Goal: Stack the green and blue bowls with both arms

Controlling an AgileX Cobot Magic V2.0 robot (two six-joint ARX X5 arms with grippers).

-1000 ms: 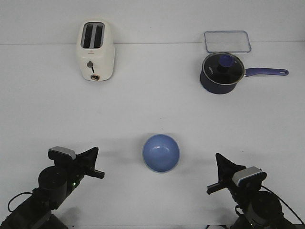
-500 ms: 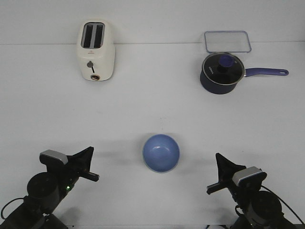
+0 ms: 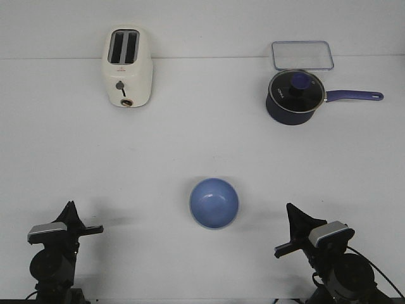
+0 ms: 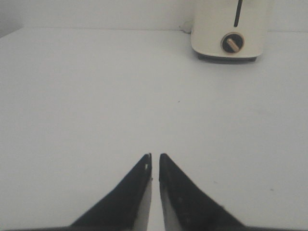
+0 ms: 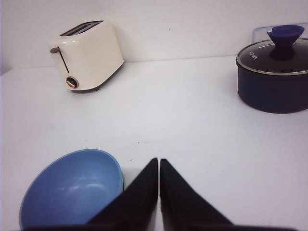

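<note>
- Across a plain white table [image 3: 202, 145], bare to the pale wall behind, a blue bowl [image 3: 214, 202] sits between the two grippers, nearer the right one.
- No green rim peeks out at the bowl's edge in the right wrist view; whether a green bowl sits beneath it cannot be told.
- Far ahead of the left gripper [image 3: 81, 228] stands a cream toaster [image 3: 127, 66]; its fingers are nearly pressed together, a thin slit between the tips, holding nothing.
- Well ahead of the right gripper [image 3: 288, 234] rest a navy saucepan [image 3: 294, 96] and a clear tray [image 3: 302, 55] behind it.
- Right fingers are pressed together, empty, their tips high above the table, well to the right of the bowl, not touching.
</note>
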